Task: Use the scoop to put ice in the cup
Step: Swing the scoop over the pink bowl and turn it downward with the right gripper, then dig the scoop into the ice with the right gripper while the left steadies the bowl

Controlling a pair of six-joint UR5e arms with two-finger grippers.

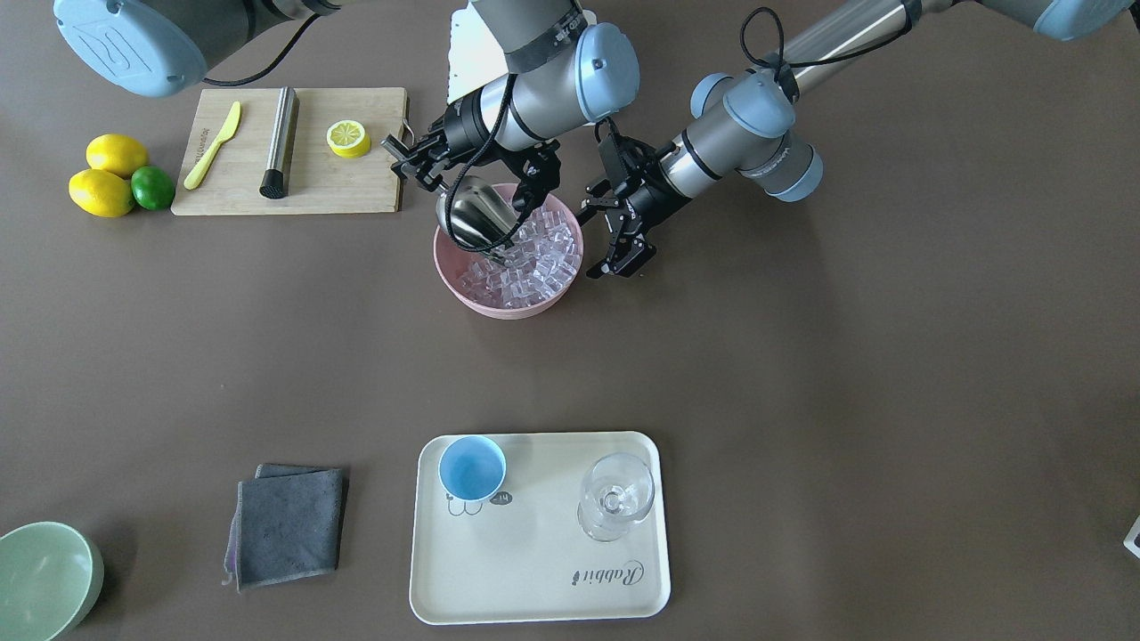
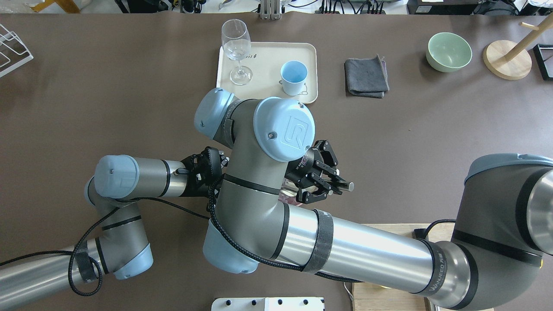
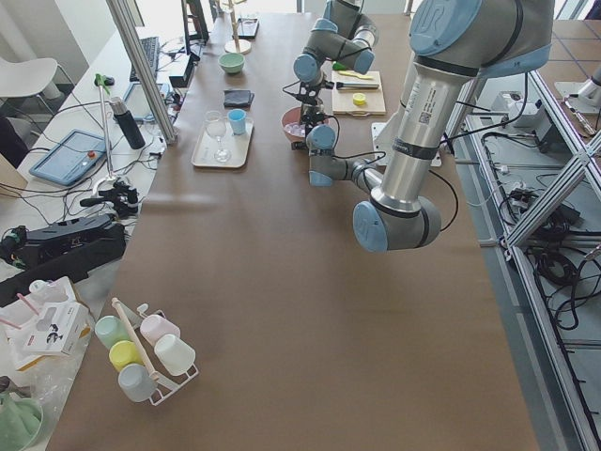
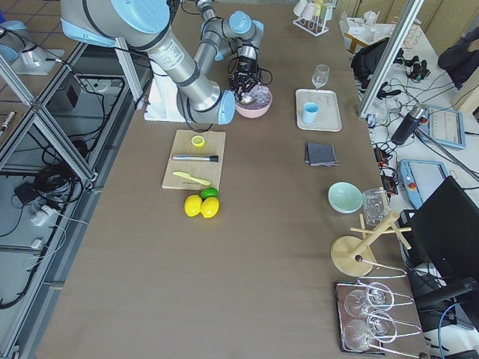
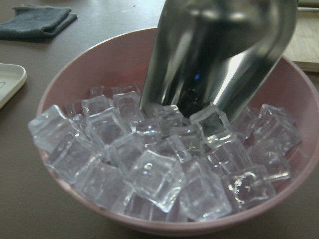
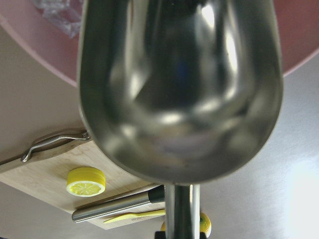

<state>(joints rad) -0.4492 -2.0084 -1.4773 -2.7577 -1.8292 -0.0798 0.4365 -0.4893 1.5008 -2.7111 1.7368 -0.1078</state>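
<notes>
The steel scoop (image 1: 476,214) tilts mouth-down into a pink bowl (image 1: 512,307) heaped with clear ice (image 1: 534,258). My right gripper (image 1: 411,165) is shut on the scoop's thin handle at the bowl's back left. In the left wrist view the scoop (image 5: 219,55) has its lip dug among the ice (image 5: 159,164). My left gripper (image 1: 610,245) stands open beside the bowl's right rim, holding nothing. The light-blue cup (image 1: 472,467) stands upright on the cream tray (image 1: 534,570), far from both grippers.
A clear stemmed glass (image 1: 616,499) shares the tray with the cup. A cutting board (image 1: 356,187) with a lemon half, a yellow knife and a steel cylinder lies beside the bowl. A grey cloth (image 1: 289,525) and a green bowl (image 1: 40,579) sit beyond the tray's side.
</notes>
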